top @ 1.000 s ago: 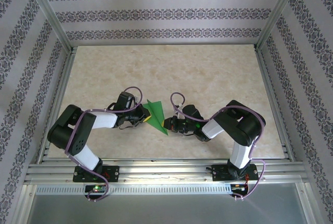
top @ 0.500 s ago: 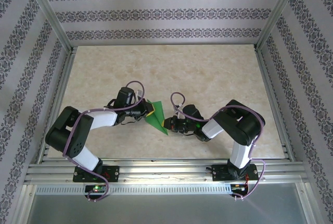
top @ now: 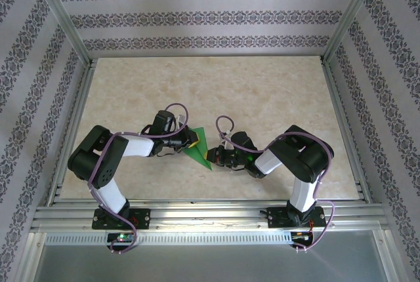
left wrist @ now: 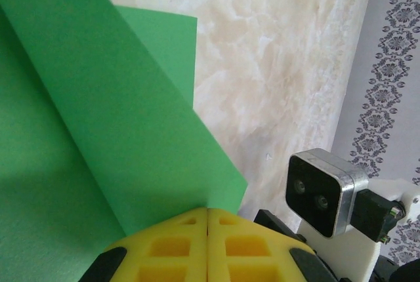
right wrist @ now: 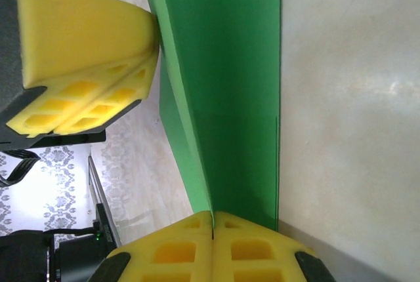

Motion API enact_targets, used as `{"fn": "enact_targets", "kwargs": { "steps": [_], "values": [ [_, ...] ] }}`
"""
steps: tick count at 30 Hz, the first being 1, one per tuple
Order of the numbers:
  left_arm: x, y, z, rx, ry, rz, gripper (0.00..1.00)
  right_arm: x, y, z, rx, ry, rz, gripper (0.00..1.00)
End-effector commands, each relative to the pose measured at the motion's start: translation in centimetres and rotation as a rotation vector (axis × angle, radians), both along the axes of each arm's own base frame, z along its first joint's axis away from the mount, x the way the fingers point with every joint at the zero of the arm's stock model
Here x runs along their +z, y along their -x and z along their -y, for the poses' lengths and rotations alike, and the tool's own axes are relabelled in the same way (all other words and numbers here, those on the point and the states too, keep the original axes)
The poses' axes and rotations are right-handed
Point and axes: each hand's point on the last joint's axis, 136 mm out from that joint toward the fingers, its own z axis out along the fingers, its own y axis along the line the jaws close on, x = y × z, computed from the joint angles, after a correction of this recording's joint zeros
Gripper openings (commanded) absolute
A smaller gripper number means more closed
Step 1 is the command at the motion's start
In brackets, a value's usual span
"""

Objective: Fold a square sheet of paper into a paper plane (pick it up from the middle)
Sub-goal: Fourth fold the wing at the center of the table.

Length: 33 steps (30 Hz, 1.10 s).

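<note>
On the left side, the left fingers (top: 189, 141) are fully closed. In the left wrist view the two yellow pads (left wrist: 197, 226) meet with no gap, and they press against the square sheet of paper (left wrist: 98, 98), with none of it between them.

In the middle, between the two arms, the sheet is over the front part of the pale marbled surface (top: 262, 92). Its outline is not square any more. From above it looks like a narrow green triangle with the sharp point toward the near edge. Both wrist views show more than one green layer, one lying over the other with straight folded edges, so I judge that several folds are already made. Whether the sheet rests flat on the surface or is lifted a little, I cannot tell for sure.

On the right side, the right fingers (top: 211, 157) are closed as well. In the right wrist view their pads (right wrist: 226, 229) press together on the opposite end of the sheet, and the left fingers appear at the top left, pressing against the folded paper. So only the right arm holds the paper.

In my judgement the task is past the half. The pointed shape is there, but I do not see a finished dart with a clear centre crease. The layers stand apart at a loose angle. What seems left is the last long fold, pressing the creases flat, and releasing the plane.
</note>
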Motion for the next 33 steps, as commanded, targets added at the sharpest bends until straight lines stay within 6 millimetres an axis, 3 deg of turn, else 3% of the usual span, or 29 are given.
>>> {"fn": "enact_targets", "kwargs": {
  "steps": [1,33],
  "values": [
    [0.7,-1.2,0.7,0.007,0.01,0.041,0.05,-2.8,0.6,1.7,-0.032,0.074,-0.078,0.0],
    [-1.4,-1.5,0.5,0.011,-0.038,0.002,0.05,-3.5,0.7,2.1,-0.036,0.079,-0.115,0.0]
  ]
}}
